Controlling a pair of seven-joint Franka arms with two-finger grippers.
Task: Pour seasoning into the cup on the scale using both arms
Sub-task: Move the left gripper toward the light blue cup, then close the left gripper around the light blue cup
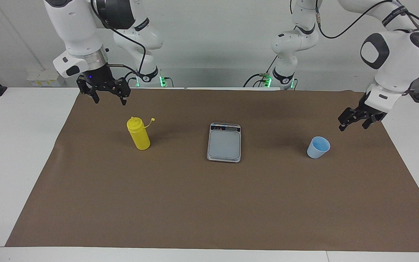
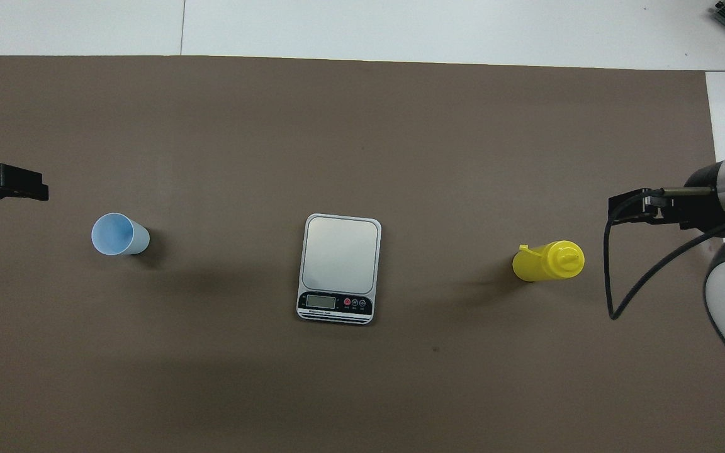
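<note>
With the left gripper [image 1: 355, 122] spread wide and empty near the cup [image 1: 318, 147], it should straddle the cup's walls level before carrying it to the scale [image 1: 224, 142], while the right gripper [image 1: 108, 95] waits, open, above the seasoning [image 1: 139, 134].

White table [image 1: 20, 153], brown mat [image 1: 209, 203], pale wall [image 1: 213, 32]

A silver scale [image 2: 340, 268] sits in the middle of the brown mat [image 2: 337, 390], empty (its dark display faces the robots). The light blue cup [image 2: 119, 234] stands toward the left arm's end, the yellow squeeze bottle [image 2: 549, 261] toward the right arm's end.
</note>
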